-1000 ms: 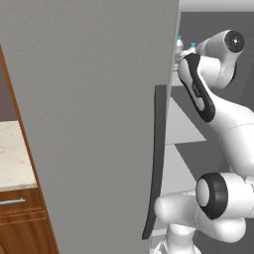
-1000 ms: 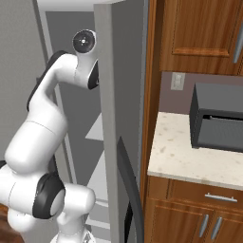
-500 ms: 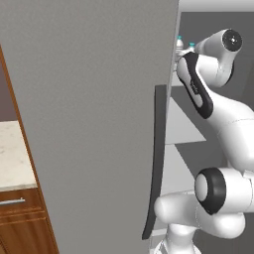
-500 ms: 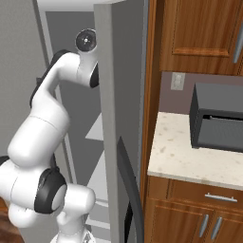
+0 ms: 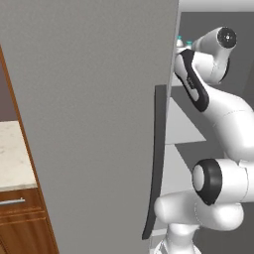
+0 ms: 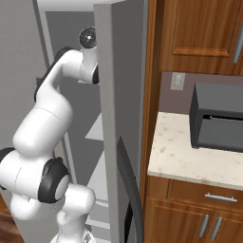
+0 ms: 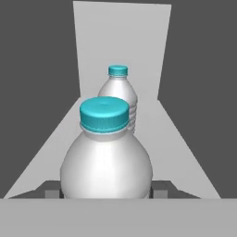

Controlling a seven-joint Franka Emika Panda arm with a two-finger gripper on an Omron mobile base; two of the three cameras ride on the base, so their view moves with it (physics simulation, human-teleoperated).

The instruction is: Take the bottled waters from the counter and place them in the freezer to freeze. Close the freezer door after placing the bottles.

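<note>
The gripper (image 7: 106,194) is closed on the near bottle (image 7: 106,157), held upright over the freezer shelf (image 7: 180,148). The second bottle (image 7: 119,95) stands just beyond it. Releasing cleanly calls for lowering the near bottle fully onto the shelf, short of the second bottle, before the jaws part.

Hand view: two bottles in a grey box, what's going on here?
The arm is reaching into the freezer, past the open freezer door. Its gripper is shut on the near bottled water, which stands upright between the finger tips over the pale shelf. The other bottled water already stands upright on that shelf, farther back. So one bottle is stowed, the second is in hand inside the compartment, and the door is not yet closed.
</note>
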